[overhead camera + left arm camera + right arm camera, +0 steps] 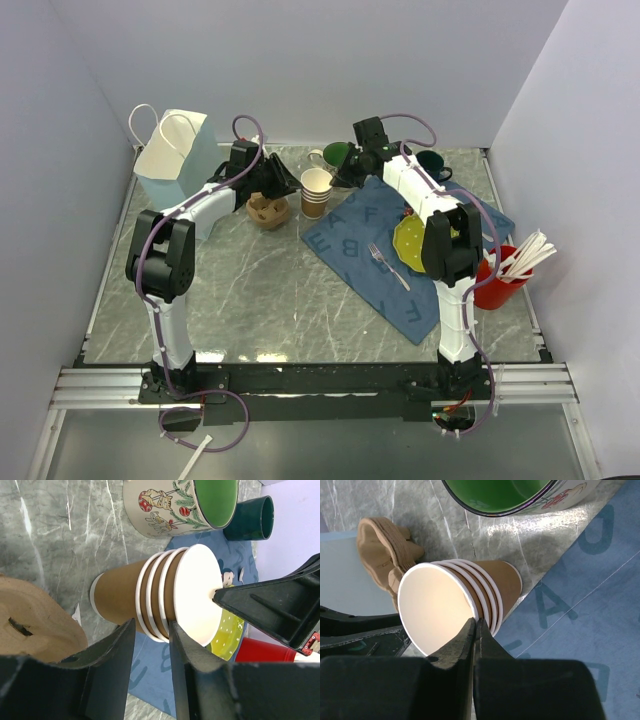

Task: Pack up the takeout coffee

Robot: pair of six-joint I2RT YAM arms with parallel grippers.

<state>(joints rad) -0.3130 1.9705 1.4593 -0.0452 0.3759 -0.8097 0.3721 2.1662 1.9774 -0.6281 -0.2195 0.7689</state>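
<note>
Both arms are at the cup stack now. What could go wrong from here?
1. The right gripper appears pinched shut on the top cup at its thin paper rim. Pulling could crumple the rim or drag the whole stack along.
2. The left gripper has its jaws apart at the stack's edge and is not clearly clamping it. An unbraced stack could tip into the printed mug close by.

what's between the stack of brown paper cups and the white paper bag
The left pincer sits directly between the stack of cups and the bag. The brown pulp carrier lies just to the near side of that line. No lidded cup is in view.
</note>
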